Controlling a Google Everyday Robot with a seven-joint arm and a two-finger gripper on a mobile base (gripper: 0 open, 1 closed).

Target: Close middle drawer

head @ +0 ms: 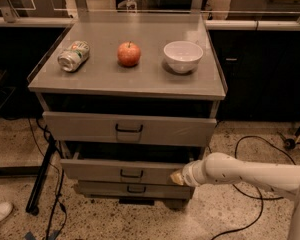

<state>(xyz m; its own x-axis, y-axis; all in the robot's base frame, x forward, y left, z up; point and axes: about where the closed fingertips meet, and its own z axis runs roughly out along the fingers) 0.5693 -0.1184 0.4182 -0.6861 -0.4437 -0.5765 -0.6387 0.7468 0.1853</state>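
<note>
The middle drawer (100,169) is a low grey front panel with a small dark wire pull (131,174) at its centre. It stands a little way out of the grey cabinet, with a dark strip of its inside showing above the panel. My gripper (178,178) is at the end of the white arm (240,172) that comes in from the right. Its tip rests against the right end of the middle drawer's front panel.
Above is a taller drawer front (80,126) with a larger black handle; below is a narrower recessed drawer front (105,189). On the cabinet top (100,79) are a lying can (73,55), a red apple (129,54) and a white bowl (183,56). Cables (247,149) lie on the floor.
</note>
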